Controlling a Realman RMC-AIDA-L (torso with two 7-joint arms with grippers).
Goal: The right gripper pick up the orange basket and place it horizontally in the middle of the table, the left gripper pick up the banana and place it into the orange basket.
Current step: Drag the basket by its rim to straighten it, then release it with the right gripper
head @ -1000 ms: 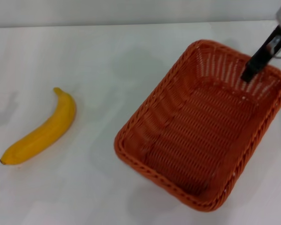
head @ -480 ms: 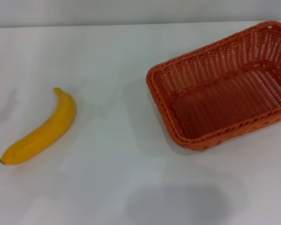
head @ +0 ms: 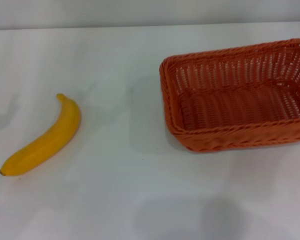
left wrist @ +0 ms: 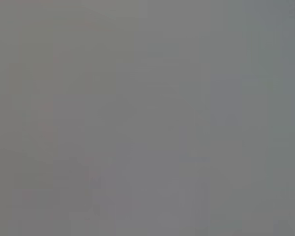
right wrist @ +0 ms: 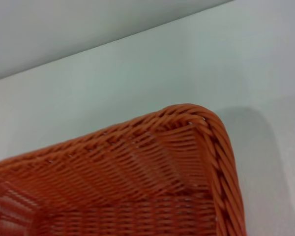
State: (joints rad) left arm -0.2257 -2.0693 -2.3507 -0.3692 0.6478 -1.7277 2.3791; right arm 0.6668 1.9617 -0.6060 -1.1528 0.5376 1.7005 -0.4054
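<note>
The orange basket [head: 240,137] is at the right of the head view, its long side across the view and its right end cut off by the picture's edge. It looks to be resting on the white table [head: 120,60]. The right wrist view shows one braided corner of the basket [right wrist: 206,128] close up, on the table [right wrist: 137,73]. The yellow banana [head: 45,140] lies flat at the left, far from the basket. Neither gripper shows in any view. The left wrist view is plain grey.
The table's far edge [head: 140,26] runs along the top of the head view, with a grey wall behind it. Bare white tabletop lies between the banana and the basket.
The basket has swung from a diagonal lie to lengthwise across the view and shifted right and back. The right gripper's black finger, at the basket's far rim a second ago, has left the picture.
</note>
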